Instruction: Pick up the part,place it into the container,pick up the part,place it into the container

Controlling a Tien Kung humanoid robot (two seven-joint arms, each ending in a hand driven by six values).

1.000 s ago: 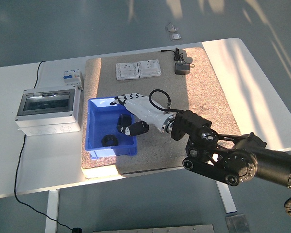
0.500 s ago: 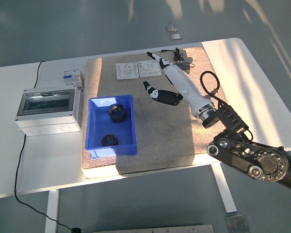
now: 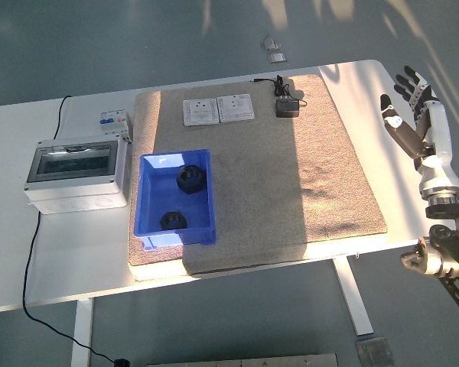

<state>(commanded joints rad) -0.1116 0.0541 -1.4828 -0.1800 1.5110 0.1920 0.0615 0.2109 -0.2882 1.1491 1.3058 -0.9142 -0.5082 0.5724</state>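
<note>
Pulling clear of the work area, the right hand [image 3: 410,107] now hangs out past the right edge of the worktop [image 3: 413,164], fingers spread and holding nothing. A second ago it was down inside the blue bin [image 3: 147,218], and half a second ago it was already lifting away over the tan mat [image 3: 321,164]. The left arm is out of view.

Two black ring-shaped parts lie in the bin: one [image 3: 191,178] toward the far end, the other [image 3: 174,221] nearer the front. The far one sits free where the hand had been, so it looks to have been let go there.

No other loose part of that kind shows on the mat; only the two white switch plates [image 3: 218,109] and a small black adapter [image 3: 287,108] rest at its far edge, with a grey breaker box [image 3: 76,172] to the left. With both parts in the bin and the hand withdrawn, the task appears finished.
</note>
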